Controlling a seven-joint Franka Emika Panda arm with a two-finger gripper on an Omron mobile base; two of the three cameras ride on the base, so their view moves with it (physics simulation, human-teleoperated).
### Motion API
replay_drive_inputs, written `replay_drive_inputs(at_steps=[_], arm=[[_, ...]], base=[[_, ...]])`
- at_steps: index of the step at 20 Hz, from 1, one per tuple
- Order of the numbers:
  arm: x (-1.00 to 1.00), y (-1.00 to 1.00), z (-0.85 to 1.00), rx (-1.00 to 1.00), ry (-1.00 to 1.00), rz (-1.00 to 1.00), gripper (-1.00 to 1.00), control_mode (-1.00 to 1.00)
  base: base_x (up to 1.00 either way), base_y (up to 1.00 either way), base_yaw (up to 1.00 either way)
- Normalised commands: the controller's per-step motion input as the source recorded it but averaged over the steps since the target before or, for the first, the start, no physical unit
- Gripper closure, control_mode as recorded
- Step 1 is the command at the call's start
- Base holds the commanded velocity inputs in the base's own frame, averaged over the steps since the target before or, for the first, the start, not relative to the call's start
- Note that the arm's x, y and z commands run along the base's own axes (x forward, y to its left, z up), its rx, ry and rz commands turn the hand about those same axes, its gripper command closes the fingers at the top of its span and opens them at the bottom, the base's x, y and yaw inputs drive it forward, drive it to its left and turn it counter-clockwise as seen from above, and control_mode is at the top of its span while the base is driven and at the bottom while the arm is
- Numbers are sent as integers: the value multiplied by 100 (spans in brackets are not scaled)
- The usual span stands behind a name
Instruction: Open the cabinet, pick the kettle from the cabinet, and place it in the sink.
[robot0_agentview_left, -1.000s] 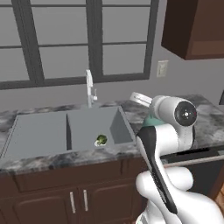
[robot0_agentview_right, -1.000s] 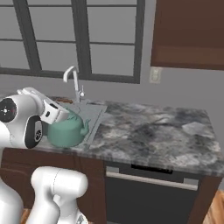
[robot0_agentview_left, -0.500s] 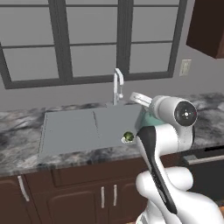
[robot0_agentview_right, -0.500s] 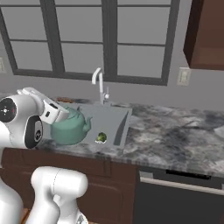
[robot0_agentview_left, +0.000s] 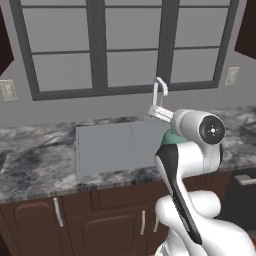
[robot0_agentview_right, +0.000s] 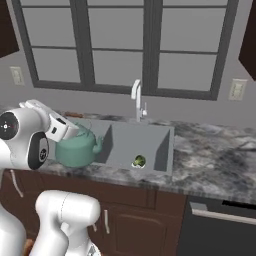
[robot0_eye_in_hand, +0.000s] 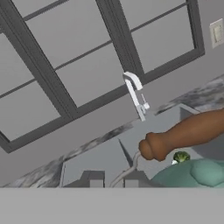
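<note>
Right base view shows the kettle hanging from the gripper at the near left corner of the sink, its teal body over the front counter edge and the basin's left end, its spout pointing right toward the open basin. The fingers themselves are hidden behind the white hand there, so the grip is a judgement: the kettle rides off the counter under the hand with its thin handle arching up into it, and in the hand view the two finger tips stand close together with the handle wire rising between them, so the gripper looks clamped on the handle. The coming move turns on one relation: the basin floor lies to the kettle's right and lower, so the load should travel right over the left rim, then down. The sink's long axis runs left to right along the counter, leaving wide room sideways. Things to clear are the faucet at the back rim and the broccoli piece on the basin floor toward the right; the brown wooden handle that crosses the hand view just above the kettle's lid is the kettle's own.
</note>
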Motion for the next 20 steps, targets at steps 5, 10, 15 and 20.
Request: replay_drive_inputs(at_steps=[5,10,15,20], arm=[[0,0,0,0,0,0,100,100],[0,0,0,0,0,0,100,100],[0,0,0,0,0,0,100,100],[0,0,0,0,0,0,100,100]], base=[[44,38,1],[32,21,4],[17,17,5],[0,0,0]])
